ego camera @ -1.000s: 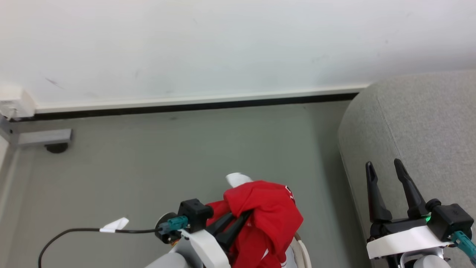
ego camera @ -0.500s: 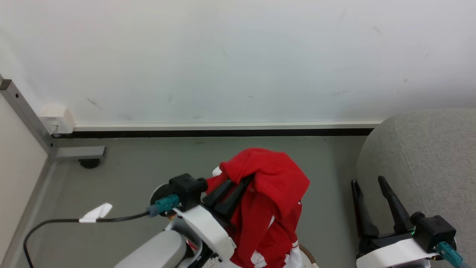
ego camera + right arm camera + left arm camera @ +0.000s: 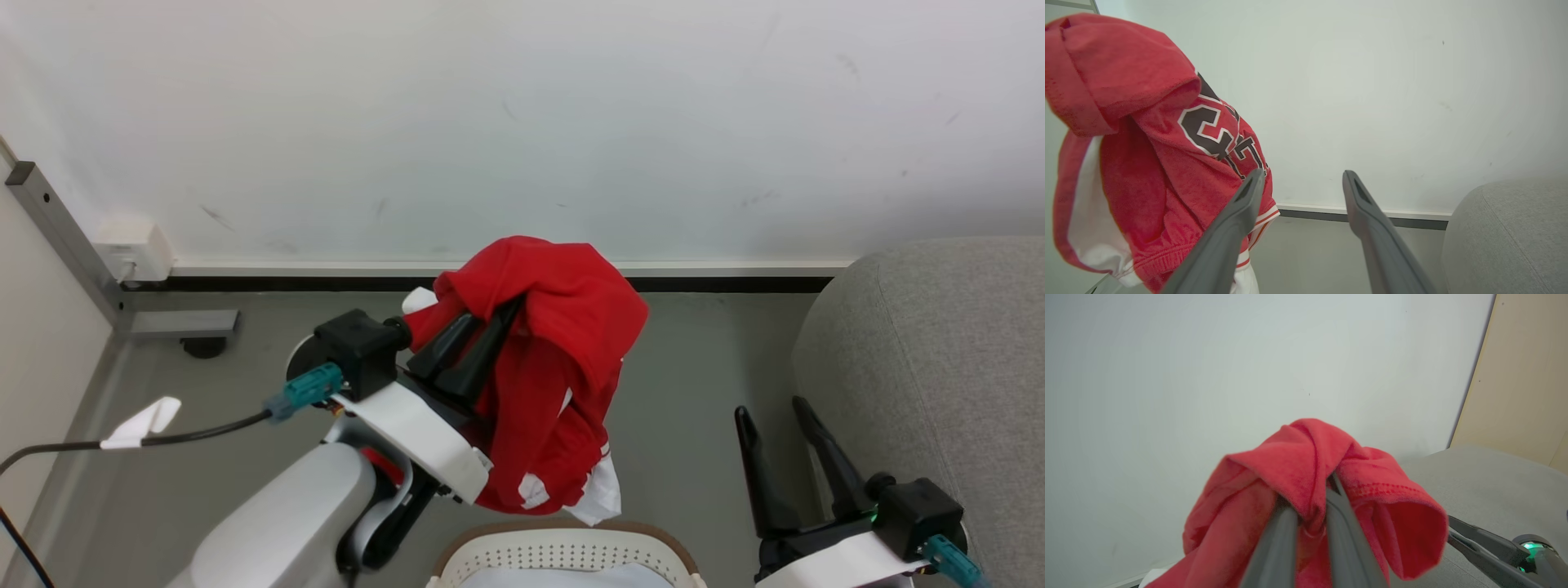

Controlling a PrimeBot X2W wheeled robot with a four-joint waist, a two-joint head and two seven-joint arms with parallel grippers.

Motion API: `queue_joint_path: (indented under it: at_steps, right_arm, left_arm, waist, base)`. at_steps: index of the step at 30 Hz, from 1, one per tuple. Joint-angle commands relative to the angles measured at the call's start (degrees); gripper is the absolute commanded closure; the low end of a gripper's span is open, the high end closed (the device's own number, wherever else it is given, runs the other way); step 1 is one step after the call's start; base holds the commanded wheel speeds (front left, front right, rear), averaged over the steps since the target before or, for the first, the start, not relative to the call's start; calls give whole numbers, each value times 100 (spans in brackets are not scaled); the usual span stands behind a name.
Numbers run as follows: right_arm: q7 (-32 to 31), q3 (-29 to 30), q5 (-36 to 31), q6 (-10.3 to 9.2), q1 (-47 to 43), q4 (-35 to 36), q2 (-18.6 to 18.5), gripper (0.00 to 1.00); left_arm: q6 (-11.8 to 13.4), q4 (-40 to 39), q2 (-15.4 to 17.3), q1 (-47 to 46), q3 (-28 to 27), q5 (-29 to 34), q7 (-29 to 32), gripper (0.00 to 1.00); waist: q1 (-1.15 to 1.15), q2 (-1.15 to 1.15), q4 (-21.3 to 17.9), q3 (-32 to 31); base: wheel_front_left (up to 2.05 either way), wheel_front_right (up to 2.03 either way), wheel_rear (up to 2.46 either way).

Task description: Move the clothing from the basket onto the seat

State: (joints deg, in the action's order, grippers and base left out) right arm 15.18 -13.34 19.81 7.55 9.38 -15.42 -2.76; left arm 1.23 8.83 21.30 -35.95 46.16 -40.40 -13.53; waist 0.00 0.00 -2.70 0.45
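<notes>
Higher than a second ago, the left gripper (image 3: 502,314) clamps the clothing (image 3: 563,327), which now hangs clear above the basket (image 3: 563,545), well left of the seat (image 3: 939,343), so a sideways carry remains; the right gripper (image 3: 771,407) waits, fingers spread and empty.

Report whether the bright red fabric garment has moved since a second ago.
Yes, upward: the bright red fabric garment now overlaps the dark skirting strip it was well below.
</notes>
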Motion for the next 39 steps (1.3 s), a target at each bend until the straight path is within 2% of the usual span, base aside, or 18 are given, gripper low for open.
queue_joint_path:
  at_steps: [1, 9, 16, 22, 39]
  right_arm:
    - [-5, -56, 22, -12, 55, -29, -22, 0]
    - [-5, -440, -138, -12, 162, -157, -23, 0]
    - [-5, -1215, -532, -12, 299, -583, -22, 0]
    - [-5, -1594, -721, -12, 464, -991, -23, 0]
    - [-4, -1626, -730, -12, 1055, -1995, -22, 0]
  left_arm:
    - [12, -28, 50, -75, -43, -34, 4, 100]
    - [4, -19, 65, -168, -90, -72, -5, 100]
    - [-33, -12, 6, -270, -97, -111, -17, 100]
    - [-67, 1, -86, -422, -52, -88, 13, 100]
    - [-145, -122, -471, -432, 347, -40, 116, 100]
  waist:
    - [0, 0, -3, 14]
    - [0, 0, 31, 91]
    - [0, 0, 147, 98]
    - [0, 0, 343, 49]
    - [0, 0, 1038, -131]
  base:
    - [0, 0, 0]
    - [0, 0, 0]
    - [0, 0, 0]
    - [0, 0, 0]
    - [0, 0, 0]
